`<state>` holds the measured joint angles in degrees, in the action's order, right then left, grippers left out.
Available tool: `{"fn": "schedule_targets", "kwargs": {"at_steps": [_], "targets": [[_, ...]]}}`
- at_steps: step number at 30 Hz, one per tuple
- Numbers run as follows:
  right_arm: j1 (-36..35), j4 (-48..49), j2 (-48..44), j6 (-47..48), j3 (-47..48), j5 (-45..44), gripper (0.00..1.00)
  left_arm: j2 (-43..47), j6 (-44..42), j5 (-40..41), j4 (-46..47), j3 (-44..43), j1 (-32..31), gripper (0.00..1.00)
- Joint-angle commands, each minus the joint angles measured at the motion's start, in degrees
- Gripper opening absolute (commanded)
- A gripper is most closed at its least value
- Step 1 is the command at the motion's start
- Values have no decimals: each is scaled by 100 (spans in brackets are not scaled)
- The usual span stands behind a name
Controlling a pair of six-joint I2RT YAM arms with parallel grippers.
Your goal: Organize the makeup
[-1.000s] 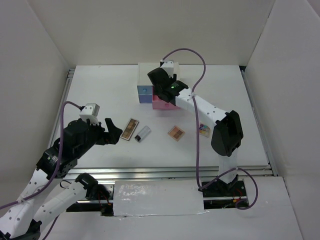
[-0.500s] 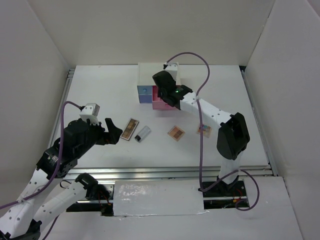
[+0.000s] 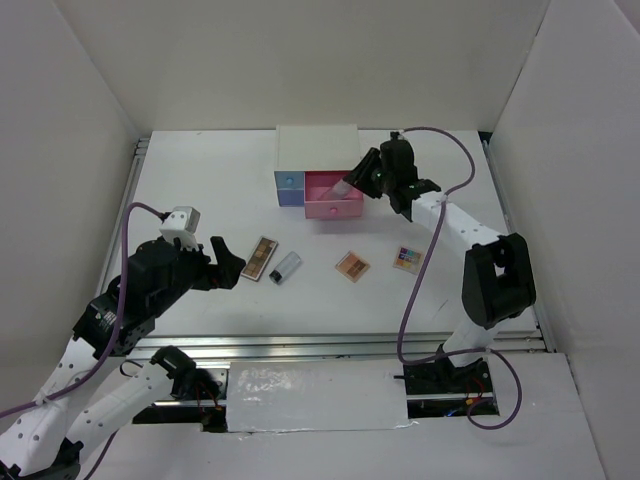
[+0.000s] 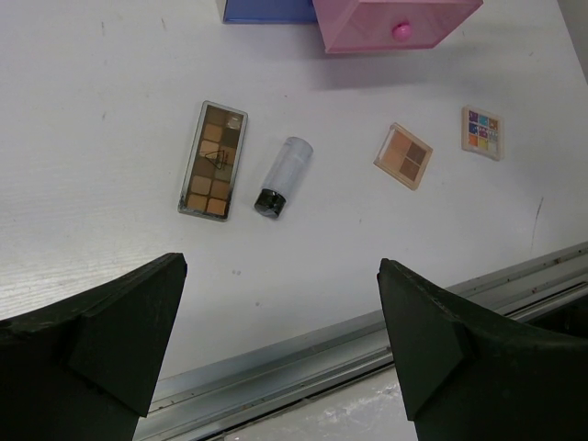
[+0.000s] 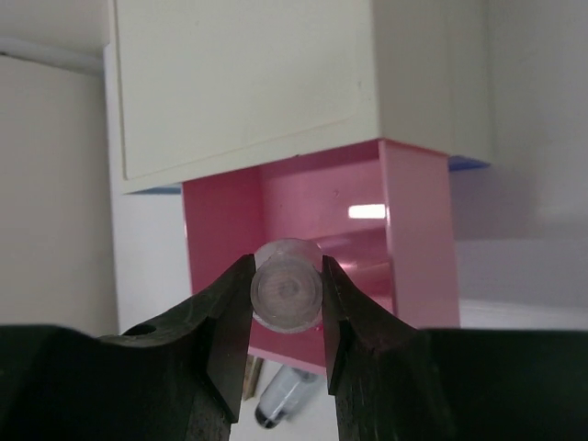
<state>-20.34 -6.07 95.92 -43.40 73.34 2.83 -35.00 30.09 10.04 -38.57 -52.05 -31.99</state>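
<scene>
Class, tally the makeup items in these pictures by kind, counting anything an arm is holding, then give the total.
Palettes: 3 (long brown palette, pinkish palette, multicolour palette)
Small bottles: 2 (lying bottle, held bottle between the jaws of the right gripper)
Total: 5

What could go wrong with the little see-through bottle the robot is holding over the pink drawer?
1. The bottle is round and smooth, and the right pincer squeezes only its sides, so it might slip out and roll away.
2. The open pink drawer looks narrow. If the bottle is dropped a bit off, it could hit the rim and bounce onto the table.
</scene>
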Motion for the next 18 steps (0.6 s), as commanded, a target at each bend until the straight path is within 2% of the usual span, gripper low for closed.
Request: {"fn": "schedule_targets", "kwargs": {"at_steps": [1, 6, 9, 18], "targets": [[-5, 948, -135, -547, -197, 1132, 14, 29, -64, -29, 209, 55, -27, 99], [47, 1380, -65, -925, -294, 1527, 14, 20, -56, -29, 209, 46, -36, 99], [39, 1170, 49, -890, -110, 1501, 17, 29, -56, -20, 209, 46, -27, 99], [56, 651, 225, -512, 66, 1106, 53, 11, -73, -55, 218, 46, -27, 99]]}}
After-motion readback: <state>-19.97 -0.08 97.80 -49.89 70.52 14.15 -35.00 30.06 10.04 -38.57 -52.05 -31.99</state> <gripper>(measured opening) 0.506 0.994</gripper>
